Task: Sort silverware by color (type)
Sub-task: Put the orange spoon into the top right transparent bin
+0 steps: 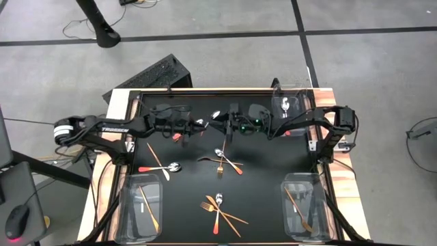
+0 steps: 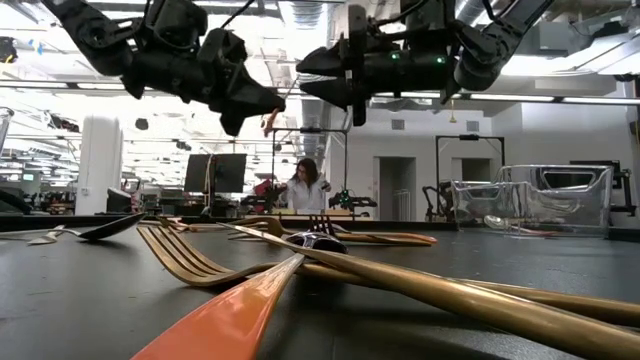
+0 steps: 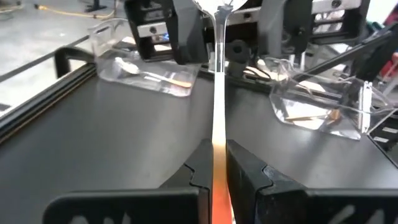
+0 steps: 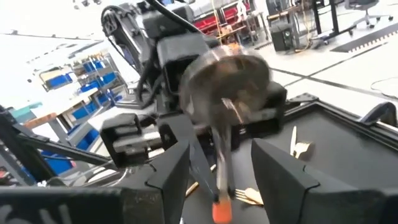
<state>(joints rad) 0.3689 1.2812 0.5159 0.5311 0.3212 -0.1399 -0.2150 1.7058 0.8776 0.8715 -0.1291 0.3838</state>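
Note:
A silver spoon point(image 3: 216, 93) with a red-orange handle is held in the air above the far middle of the black table point(image 1: 259, 171). My left gripper point(image 3: 214, 152) is shut on it. The spoon's bowl end points at my right gripper point(image 4: 221, 155). That gripper is open, with its fingers point(image 4: 177, 165) on either side of the spoon's stem, not touching it. In the high view the two grippers point(image 1: 186, 130) point(image 1: 224, 126) meet nose to nose. More silverware lies loose on the table: a crossed group point(image 1: 220, 162), a copper and red group point(image 1: 218, 208), and a spoon beside a copper stick point(image 1: 164, 166). My left gripper pinches the spoon's red-orange handle point(image 3: 214, 171) between its two fingers. The fingers come about level from the table's left and lie along the spoon. The silver stem and bowl point(image 3: 217, 15) stick out past the fingertips, clear of the table.
Clear plastic bins stand at three corners. The far right one point(image 1: 287, 106) holds a spoon. The near left one point(image 1: 142, 205) and the near right one point(image 1: 304, 208) hold copper pieces. In the low view a person point(image 2: 305, 185) stands far back in the room.

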